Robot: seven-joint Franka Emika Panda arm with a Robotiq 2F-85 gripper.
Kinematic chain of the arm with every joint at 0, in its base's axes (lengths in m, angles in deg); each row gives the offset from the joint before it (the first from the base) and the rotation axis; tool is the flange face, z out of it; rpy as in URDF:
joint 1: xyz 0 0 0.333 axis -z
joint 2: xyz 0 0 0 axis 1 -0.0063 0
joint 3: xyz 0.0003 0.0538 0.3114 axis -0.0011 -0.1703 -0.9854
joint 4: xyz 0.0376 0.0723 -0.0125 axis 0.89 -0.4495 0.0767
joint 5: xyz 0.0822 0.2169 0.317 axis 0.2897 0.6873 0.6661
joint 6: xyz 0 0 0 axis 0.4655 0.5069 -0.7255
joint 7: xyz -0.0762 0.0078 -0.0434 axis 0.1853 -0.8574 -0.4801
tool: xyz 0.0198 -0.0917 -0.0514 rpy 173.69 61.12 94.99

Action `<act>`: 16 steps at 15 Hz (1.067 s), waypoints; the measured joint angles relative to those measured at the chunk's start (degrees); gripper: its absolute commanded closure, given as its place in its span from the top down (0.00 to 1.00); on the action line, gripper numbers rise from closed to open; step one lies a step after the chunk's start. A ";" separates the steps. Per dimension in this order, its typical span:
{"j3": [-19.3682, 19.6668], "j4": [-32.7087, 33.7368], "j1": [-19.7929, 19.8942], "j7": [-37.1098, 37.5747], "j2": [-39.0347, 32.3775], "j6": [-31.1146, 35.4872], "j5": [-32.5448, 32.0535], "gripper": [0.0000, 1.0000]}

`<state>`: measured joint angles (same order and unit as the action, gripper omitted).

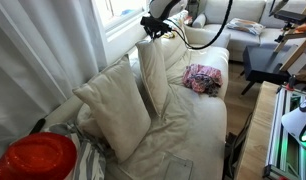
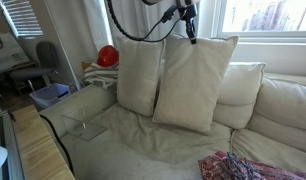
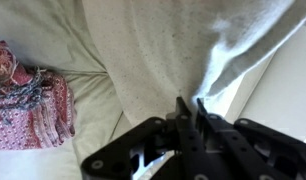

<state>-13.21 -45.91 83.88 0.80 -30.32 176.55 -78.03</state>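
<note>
My gripper (image 1: 153, 27) (image 2: 190, 32) hangs over the couch back, by the window. Its fingers are pinched on the top edge of an upright cream pillow (image 1: 154, 72) (image 2: 198, 82). In the wrist view the two dark fingertips (image 3: 179, 105) stand almost together, with the pillow's speckled fabric (image 3: 163, 50) running down between them. A second cream pillow (image 1: 114, 112) (image 2: 140, 75) leans against the couch back, beside the held one. A pink patterned cloth (image 1: 203, 78) (image 2: 243, 167) (image 3: 33, 100) lies bunched on the seat, apart from the gripper.
The cream couch (image 1: 198, 125) (image 2: 143, 145) stands along the window wall. A round red object (image 1: 38, 158) (image 2: 108, 56) sits beyond one couch end. A clear plastic stand (image 2: 83, 125) rests on the seat's edge. A dark chair (image 1: 263, 62) stands on the floor.
</note>
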 measured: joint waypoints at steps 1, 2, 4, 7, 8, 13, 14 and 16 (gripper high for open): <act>-0.03 -1.27 0.46 -2.51 1.58 -0.41 -0.60 0.02; -0.08 -2.54 0.88 -5.31 3.31 -1.25 -1.16 0.02; -0.33 -4.70 1.70 -11.49 6.78 -3.96 -2.03 0.02; -0.76 -6.83 2.52 -20.22 11.48 -10.56 -3.64 0.02; -0.82 -7.14 2.64 -22.53 12.61 -13.50 -4.38 0.02; -2.42 -9.04 2.76 -31.65 13.78 -22.68 -6.50 0.02; -3.09 -9.72 2.66 -32.00 13.01 -22.58 -6.58 0.08; -4.32 -10.52 2.55 -30.76 10.79 -19.42 -6.23 0.08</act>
<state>-17.52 -56.43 86.44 -29.96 -19.53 157.12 -84.26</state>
